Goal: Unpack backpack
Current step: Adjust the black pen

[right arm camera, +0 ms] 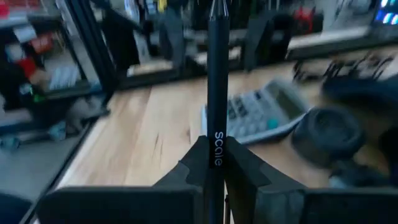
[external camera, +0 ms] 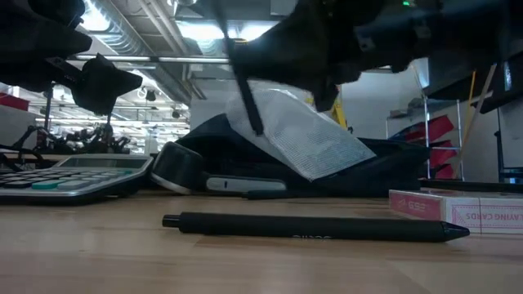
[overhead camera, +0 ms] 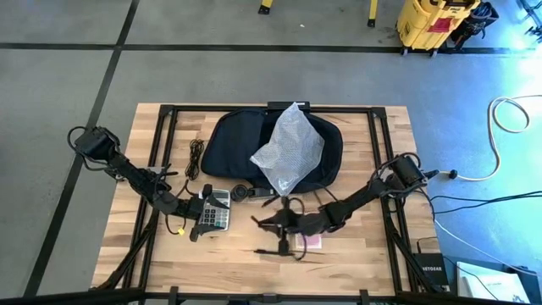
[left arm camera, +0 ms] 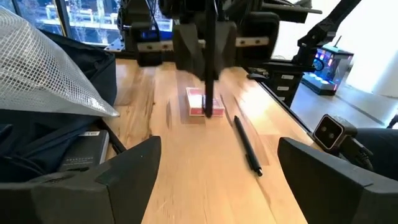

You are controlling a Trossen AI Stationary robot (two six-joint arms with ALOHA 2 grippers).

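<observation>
Two grippers concern us. We see the right gripper (right arm camera: 214, 165) clamped tight on a black pen (right arm camera: 216, 81) (marked "Scale"), raised over the table (overhead camera: 356, 254) at six o'clock of the backpack (overhead camera: 233, 144). That dark bag lies at twelve o'clock on the tabletop, a clear plastic bag (overhead camera: 290, 148) on it. At eight o'clock we find the left gripper (left arm camera: 217, 171) spread wide and empty by the calculator (overhead camera: 215, 208). Another pen (external camera: 315, 226) lies beside a card box (external camera: 458, 208).

Soft dark cloth backpack (overhead camera: 229, 140), crinkly clear plastic bag (overhead camera: 290, 148), pale wood table (overhead camera: 356, 254)
</observation>
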